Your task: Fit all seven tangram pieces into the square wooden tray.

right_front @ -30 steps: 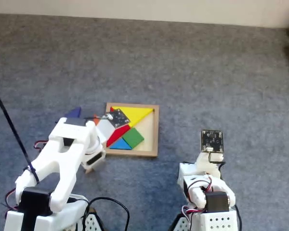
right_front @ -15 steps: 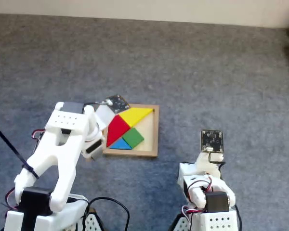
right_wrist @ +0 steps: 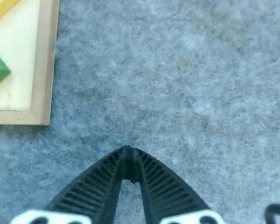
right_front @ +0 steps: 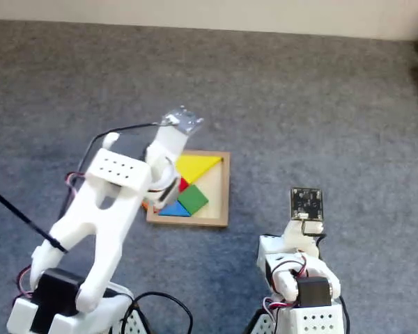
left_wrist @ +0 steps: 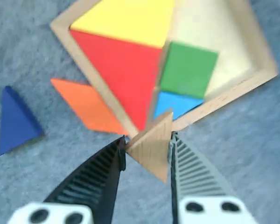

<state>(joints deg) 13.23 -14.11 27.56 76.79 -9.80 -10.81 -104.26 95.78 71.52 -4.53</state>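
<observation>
Now, table: grey carpet [right_front: 320,97] lies under everything you work on.
Left arm: your left arm [right_front: 104,209] stretches forward over the tray's edge.
Right arm: your right arm [right_front: 299,278] sits folded at its base, well apart from the tray.
Tray: the square wooden tray [left_wrist: 252,42] lies flat with part of its floor bare.
Left gripper: your left gripper [left_wrist: 147,138] has its fingers clamped on a plain wooden triangle [left_wrist: 151,154], whose tip shows over the rim by the light blue piece.
Right gripper: your right gripper [right_wrist: 127,154] has its fingers pressed together on nothing, above carpet near a tray corner.
Large pieces: the yellow triangle [left_wrist: 130,18] and red triangle [left_wrist: 126,70] lie in the tray, edges touching.
Small pieces: the green square [left_wrist: 186,70] touches the light blue triangle [left_wrist: 177,103], both in the tray.
Outside: the orange parallelogram [left_wrist: 88,105] lies against the rim, and the dark blue triangle [left_wrist: 16,121] lies farther out.
</observation>
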